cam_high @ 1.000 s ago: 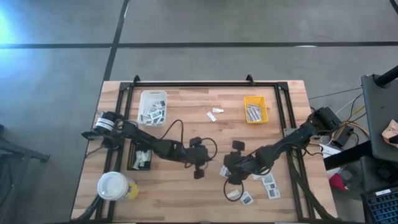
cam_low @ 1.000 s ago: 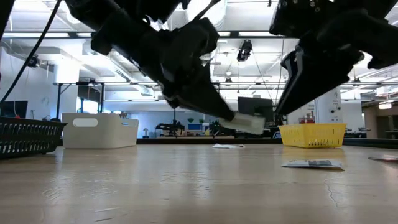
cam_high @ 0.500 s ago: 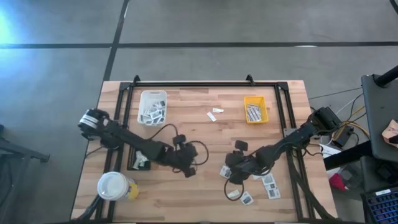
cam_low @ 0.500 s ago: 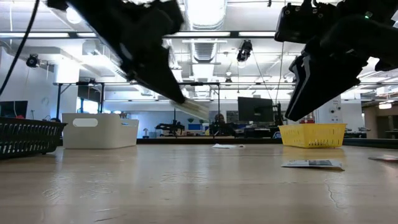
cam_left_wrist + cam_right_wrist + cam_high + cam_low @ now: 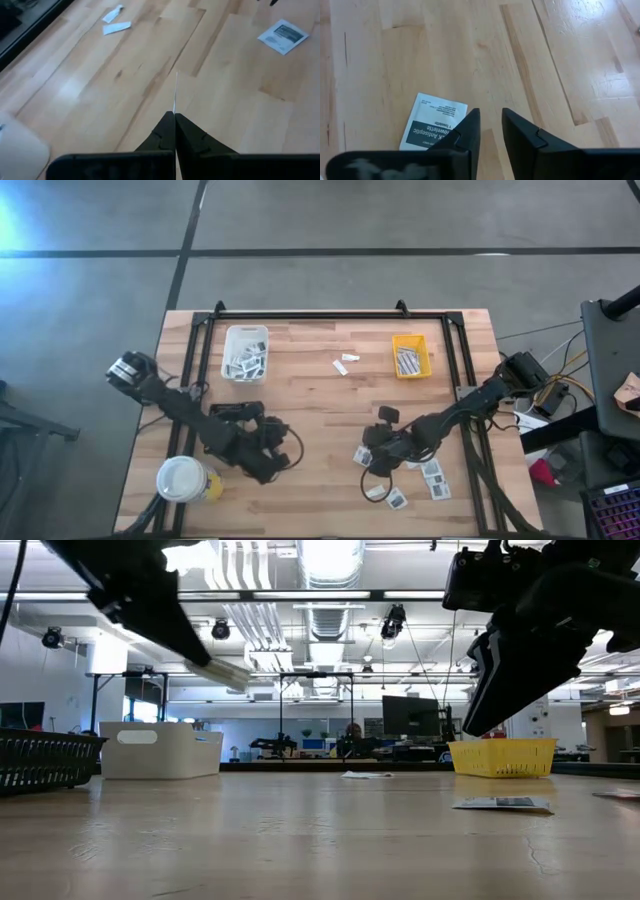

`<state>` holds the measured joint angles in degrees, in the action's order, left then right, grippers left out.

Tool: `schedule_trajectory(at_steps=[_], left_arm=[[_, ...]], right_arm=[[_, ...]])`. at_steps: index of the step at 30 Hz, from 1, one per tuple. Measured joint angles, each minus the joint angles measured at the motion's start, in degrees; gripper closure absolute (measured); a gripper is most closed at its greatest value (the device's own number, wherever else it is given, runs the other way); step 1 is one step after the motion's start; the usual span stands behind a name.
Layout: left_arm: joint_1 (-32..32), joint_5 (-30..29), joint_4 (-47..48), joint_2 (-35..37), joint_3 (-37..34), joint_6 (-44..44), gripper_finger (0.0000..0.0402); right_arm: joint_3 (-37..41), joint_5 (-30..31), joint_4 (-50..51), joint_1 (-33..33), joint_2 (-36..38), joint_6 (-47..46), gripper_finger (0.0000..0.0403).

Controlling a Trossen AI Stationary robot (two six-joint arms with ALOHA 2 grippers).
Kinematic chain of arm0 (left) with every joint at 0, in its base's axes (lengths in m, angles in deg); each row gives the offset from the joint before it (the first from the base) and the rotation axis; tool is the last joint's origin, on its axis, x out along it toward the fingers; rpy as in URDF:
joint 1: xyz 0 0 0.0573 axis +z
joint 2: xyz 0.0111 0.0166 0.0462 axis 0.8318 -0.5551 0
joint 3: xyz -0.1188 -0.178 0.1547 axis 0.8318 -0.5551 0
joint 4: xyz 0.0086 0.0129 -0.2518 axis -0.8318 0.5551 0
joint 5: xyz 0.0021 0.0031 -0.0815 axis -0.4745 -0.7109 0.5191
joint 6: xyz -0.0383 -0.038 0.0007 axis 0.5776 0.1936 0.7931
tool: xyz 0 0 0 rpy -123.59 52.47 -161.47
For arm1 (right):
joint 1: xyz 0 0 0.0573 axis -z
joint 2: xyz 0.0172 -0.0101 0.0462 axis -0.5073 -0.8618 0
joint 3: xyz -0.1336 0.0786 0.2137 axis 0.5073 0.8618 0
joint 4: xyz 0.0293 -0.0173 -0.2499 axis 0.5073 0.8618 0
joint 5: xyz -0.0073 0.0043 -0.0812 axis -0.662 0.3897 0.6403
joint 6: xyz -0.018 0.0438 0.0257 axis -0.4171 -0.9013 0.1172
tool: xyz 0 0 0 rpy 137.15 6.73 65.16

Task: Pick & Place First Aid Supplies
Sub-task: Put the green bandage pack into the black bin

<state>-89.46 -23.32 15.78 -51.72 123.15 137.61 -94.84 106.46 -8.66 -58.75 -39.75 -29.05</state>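
My left gripper (image 5: 272,468) is shut on one first aid packet, a thin white flat piece that shows edge-on (image 5: 175,92) in the left wrist view and sticks out of the fingers (image 5: 226,674) high above the table in the low view. My right gripper (image 5: 490,115) stands open above the wood at the right of the table's middle. A white packet with a dark printed patch (image 5: 433,128) lies flat just beside its fingers. Several more packets (image 5: 432,474) lie flat on the table nearby. My left gripper pinches the packet by one end (image 5: 174,111) between its two fingertips. The fingers slant downward. The packet runs straight on from the fingertips and is lifted clear of the table.
At the far left stands a white tray (image 5: 245,352) with packets in it, at the far right a yellow tray (image 5: 410,355). A black tray (image 5: 224,436) and a white-topped cup (image 5: 183,478) are at the near left. Small white pieces (image 5: 345,363) lie between the far trays.
My left gripper has carried its packet from the table's middle toward the left and near edge, rising and turning as it went; the packet stays clamped and clear of the table. My right arm has kept its place above the lying packet.
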Motion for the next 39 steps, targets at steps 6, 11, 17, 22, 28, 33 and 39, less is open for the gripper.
schedule_trajectory(at_steps=[6, 11, 17, 22, 28, 33, 39], left_arm=[[-3.75, -0.72, 10.75, 1.45, 0.0, 11.55, 0.0401], [-6.99, 0.73, 16.83, 2.14, 0.0, 18.96, 0.0401], [-9.86, 3.25, 25.15, 2.41, 0.02, 27.53, 0.0402], [-11.35, 7.96, 32.17, 2.42, 0.02, 33.52, 0.0402], [-13.12, 8.7, 40.13, 2.45, 0.02, 40.04, 0.0402], [-14.03, 14.73, 44.93, 2.45, 0.02, 45.61, 0.0402], [-14.42, 18.7, 45.33, 2.45, 0.02, 48.81, 0.0402]], right_arm=[[0.0, -0.02, 0.0, 0.0, -0.01, 0.0, 0.0337], [0.0, -0.02, 0.0, 0.0, -0.02, 0.0, 0.0339], [0.02, -0.02, -0.02, 0.0, -0.02, 0.0, 0.0331], [0.02, -0.04, -0.04, 0.0, -0.02, -0.28, 0.0326], [0.02, -0.04, -0.07, 0.0, -0.02, -0.42, 0.0331], [0.02, -0.04, -0.08, 0.0, -0.02, -0.44, 0.0339], [0.02, -0.04, -0.09, 0.0, -0.02, -0.42, 0.0344]])
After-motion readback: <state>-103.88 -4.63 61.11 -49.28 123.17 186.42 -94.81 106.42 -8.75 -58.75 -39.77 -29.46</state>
